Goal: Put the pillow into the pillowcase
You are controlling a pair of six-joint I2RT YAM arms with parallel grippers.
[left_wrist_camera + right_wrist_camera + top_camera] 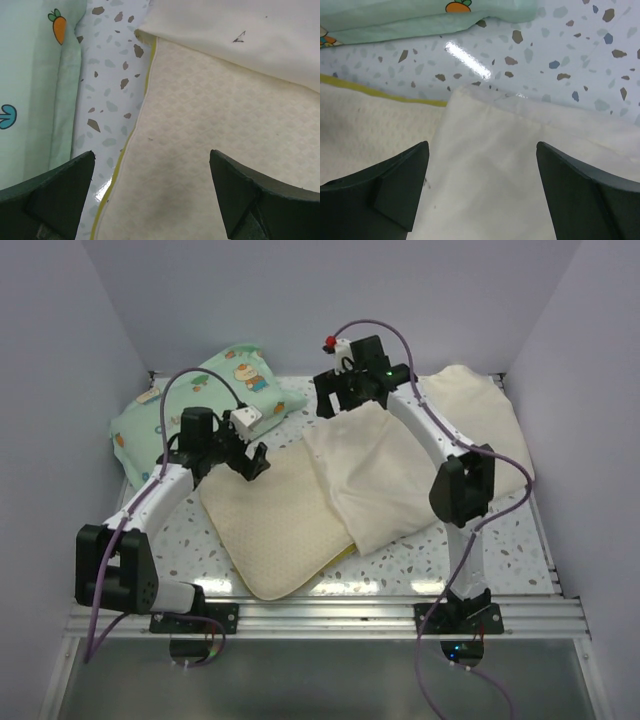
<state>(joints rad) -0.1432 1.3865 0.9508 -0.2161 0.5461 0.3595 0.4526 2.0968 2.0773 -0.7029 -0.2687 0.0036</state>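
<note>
Cream quilted pillow [275, 535] lies flat on the speckled worktop [500, 540], its long axis running near to far. The left gripper [152, 156] hangs over the pillow's far end, jaws wide and empty. The pillowcase [385, 480] overlaps the pillow's right side. The right gripper [482, 146], jaws also wide and empty, hovers over the case's far corner (probably its opening, though I cannot tell).

Left arm [150, 505] extended from its base at the near edge of the table [500, 550] toward left of centre, wrist bent down. Left gripper [152, 160] pointed downward, fingers [60, 190] spread wide, nothing between them. Right arm [430, 435] arched further, up to the far edge. Right gripper [482, 150] also pointed down, fingers [395, 185] wide apart, holding nothing.
</note>
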